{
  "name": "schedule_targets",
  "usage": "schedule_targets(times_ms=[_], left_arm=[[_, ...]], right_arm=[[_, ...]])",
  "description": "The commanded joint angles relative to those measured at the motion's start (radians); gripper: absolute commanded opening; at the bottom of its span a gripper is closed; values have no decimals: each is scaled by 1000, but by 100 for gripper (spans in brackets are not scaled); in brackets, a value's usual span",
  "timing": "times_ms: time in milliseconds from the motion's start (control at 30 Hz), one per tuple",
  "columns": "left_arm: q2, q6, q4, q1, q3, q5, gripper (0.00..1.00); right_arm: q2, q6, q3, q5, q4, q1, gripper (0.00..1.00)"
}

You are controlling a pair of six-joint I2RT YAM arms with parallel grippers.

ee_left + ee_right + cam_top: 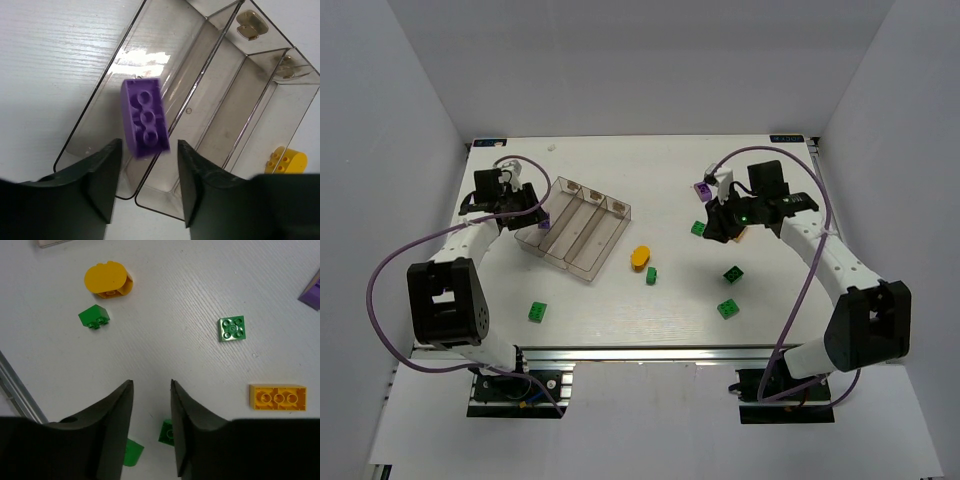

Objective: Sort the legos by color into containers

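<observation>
Purple brick (145, 117) in tray (220, 115), just beyond left end effector (149, 145), jaws parted

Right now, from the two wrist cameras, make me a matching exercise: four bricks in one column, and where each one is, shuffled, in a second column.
Things
1. purple three-stud plastic brick
2. rounded yellow oval plastic brick
3. orange three-stud rectangular plastic brick
4. green square four-stud plastic brick

Places
A. on the table, up and left of the orange brick
B. next to a small green brick
C. at the outer compartment of the clear smoky plastic tray, ahead of the left end effector
D. on the table, right of the right end effector

Pairs: 1-C, 2-B, 3-D, 4-A
</observation>
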Motion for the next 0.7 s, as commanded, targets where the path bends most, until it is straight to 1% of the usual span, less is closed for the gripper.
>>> schedule_targets(times_ms=[0,67,100,200,233,267,300,333,367,400,433,467,500,533,567,600,633,667], left_arm=[[-32,-8,0,-2,12,-13,60],[-49,-18,-5,-2,25,-25,72],[-57,-27,-11,-2,28,-32,73],[-96,-53,-20,-2,43,-29,74],[-112,-64,-19,-2,42,-19,73],[-133,-91,-17,-2,29,-10,73],[-177,-110,-7,-2,17,14,72],[-207,-126,6,-2,0,30,71],[-263,-165,16,-2,-39,49,67],[-297,-186,19,-2,-63,60,64],[-331,-205,29,-2,-89,74,60],[-366,-223,32,-2,-112,85,57],[-401,-255,38,-2,-164,106,53],[-469,-265,26,-2,-182,106,53],[-501,-281,12,-2,-198,103,54],[-533,-285,-14,-2,-227,103,59],[-591,-286,-34,-2,-236,94,63],[-621,-288,-54,-2,-242,84,66]], right_arm=[[43,27,59,0,17,-6,45],[78,41,90,8,14,-6,60],[93,66,101,26,18,-7,63],[159,118,162,74,17,-9,66],[196,136,177,92,23,-11,66],[216,161,212,146,34,-15,66],[239,185,232,169,46,-14,67],[283,237,248,200,75,-17,67],[340,262,295,258,83,-15,67],[341,276,326,286,87,-17,68],[407,308,355,313,90,-17,68],[440,313,387,359,87,-18,70],[506,320,451,381,87,-17,73],[540,324,481,402,90,-17,74],[566,317,510,425,94,-17,81],[622,311,560,433,94,-18,82],[652,305,591,441,91,-17,86],[678,290,616,451,87,-17,87]])
